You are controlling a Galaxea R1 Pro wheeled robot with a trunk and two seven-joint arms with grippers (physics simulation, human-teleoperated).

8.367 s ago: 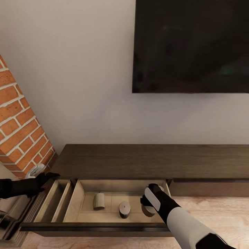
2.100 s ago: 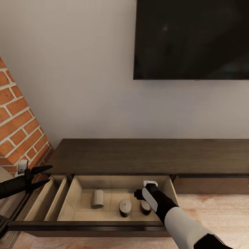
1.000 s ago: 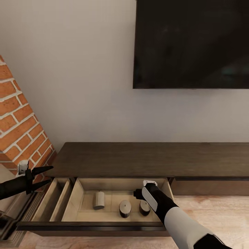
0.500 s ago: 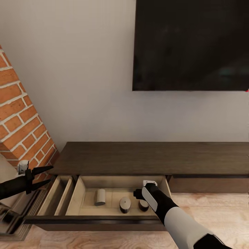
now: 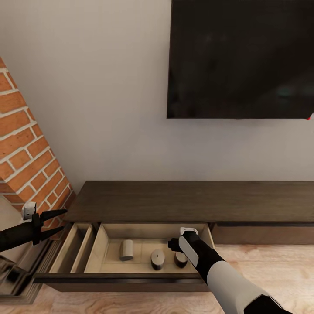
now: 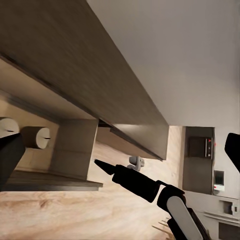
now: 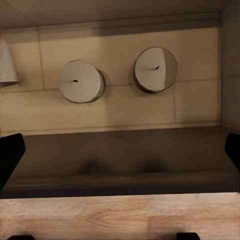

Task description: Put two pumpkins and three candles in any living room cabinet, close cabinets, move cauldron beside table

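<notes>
Three candles point(image 5: 158, 259) sit in the cabinet point(image 5: 187, 203) drawer just below my right tool point(image 5: 188, 230), whose grip I cannot tell. Left tool point(image 5: 56, 221) spread, brick wall point(image 5: 26, 144) beside it.

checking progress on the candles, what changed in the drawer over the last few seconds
The right gripper let go of the third candle and drew back above it. The drawer looks slightly further in. The other two candles stayed put; the left gripper opened and hangs beside the cabinet.
</notes>
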